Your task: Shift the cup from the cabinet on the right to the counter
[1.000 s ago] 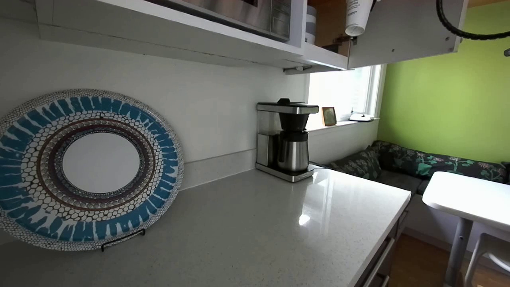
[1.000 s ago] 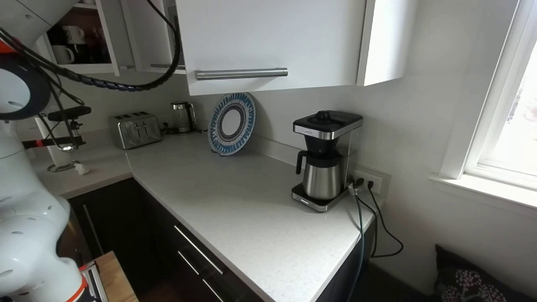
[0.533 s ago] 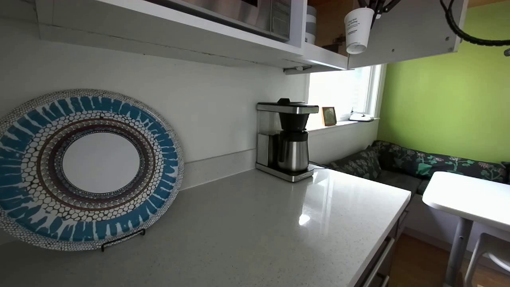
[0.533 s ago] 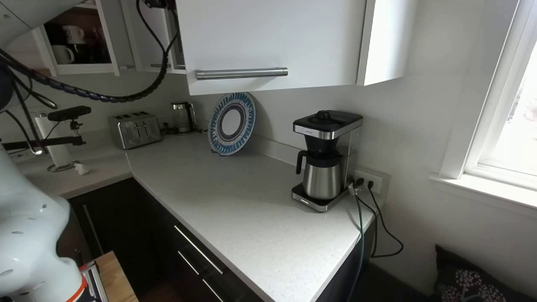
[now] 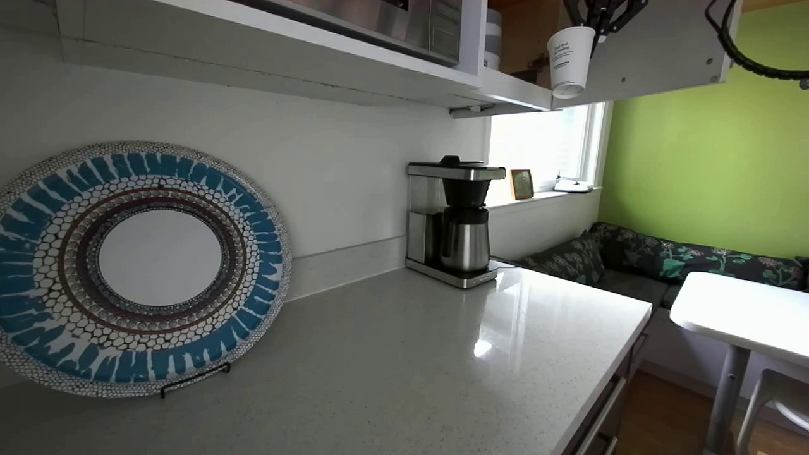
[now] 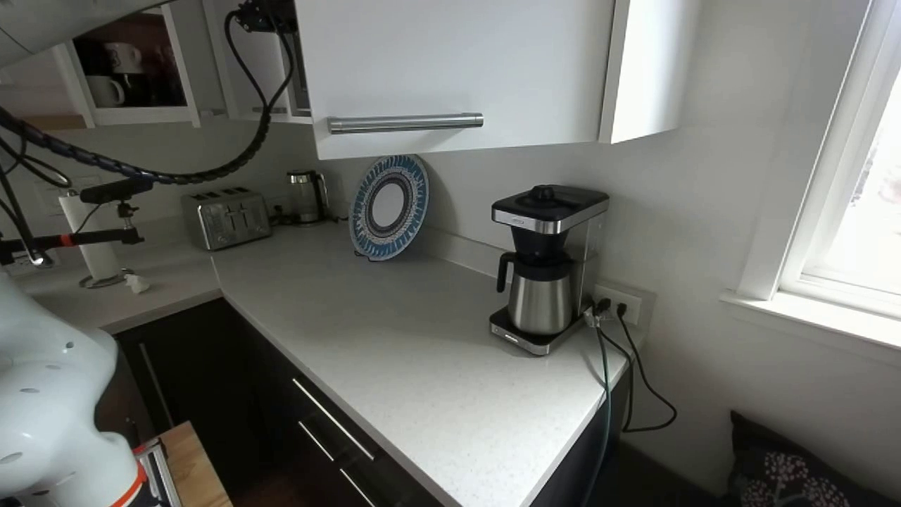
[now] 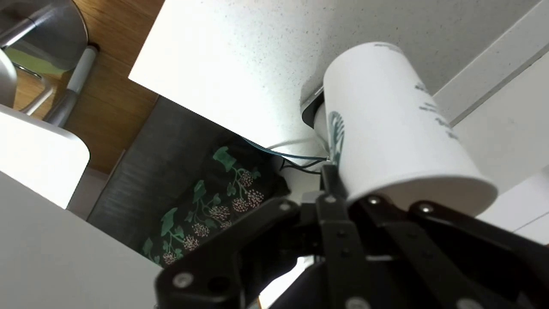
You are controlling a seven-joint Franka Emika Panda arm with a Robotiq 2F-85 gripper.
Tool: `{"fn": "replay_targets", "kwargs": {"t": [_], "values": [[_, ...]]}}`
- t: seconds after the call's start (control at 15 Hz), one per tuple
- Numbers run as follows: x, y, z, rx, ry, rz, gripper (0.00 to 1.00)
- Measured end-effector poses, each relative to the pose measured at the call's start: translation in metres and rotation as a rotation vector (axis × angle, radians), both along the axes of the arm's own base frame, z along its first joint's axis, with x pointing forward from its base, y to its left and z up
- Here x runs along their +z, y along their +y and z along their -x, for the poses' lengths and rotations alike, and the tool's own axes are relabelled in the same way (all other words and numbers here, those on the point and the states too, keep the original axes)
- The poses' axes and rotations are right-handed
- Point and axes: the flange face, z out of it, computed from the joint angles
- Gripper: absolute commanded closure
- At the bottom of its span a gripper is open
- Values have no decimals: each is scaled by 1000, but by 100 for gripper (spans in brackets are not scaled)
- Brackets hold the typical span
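Observation:
The cup (image 5: 569,62) is white paper with dark print, hanging nearly upright high above the counter (image 5: 379,360). My gripper (image 5: 594,42) holds it from above by its rim. In the wrist view my gripper (image 7: 348,189) is shut on the wall of the cup (image 7: 394,124); one finger (image 7: 332,182) is outside it, the other is mostly hidden at the open mouth. The cabinet (image 5: 524,38) has a brownish inside and its door (image 5: 651,57) stands open beside the cup. In an exterior view the cabinet door (image 6: 457,63) hides the cup and the gripper's fingers.
A coffee maker (image 5: 466,234) stands on the counter's far part, below the cup; it also shows in an exterior view (image 6: 542,296). A large patterned plate (image 5: 158,259) leans at the wall. A white table (image 5: 752,309) stands beyond the counter's edge.
My gripper and the held cup have moved down, out from the top edge of an exterior view, so the fingers now show. The arm and its cable have shifted too.

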Motion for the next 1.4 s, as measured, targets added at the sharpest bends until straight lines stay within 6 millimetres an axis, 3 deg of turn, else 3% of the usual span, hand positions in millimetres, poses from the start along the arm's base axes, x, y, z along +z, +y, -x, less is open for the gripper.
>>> {"fn": "replay_targets", "kwargs": {"t": [0.2, 0.33, 0.93, 1.4], "values": [[-1, 0, -1, 1, 3, 0, 99], [-13, 3, -9, 16, 32, 3, 99], [-103, 42, -58, 159, 146, 84, 99], [-189, 45, -72, 257, 134, 93, 99]]}}
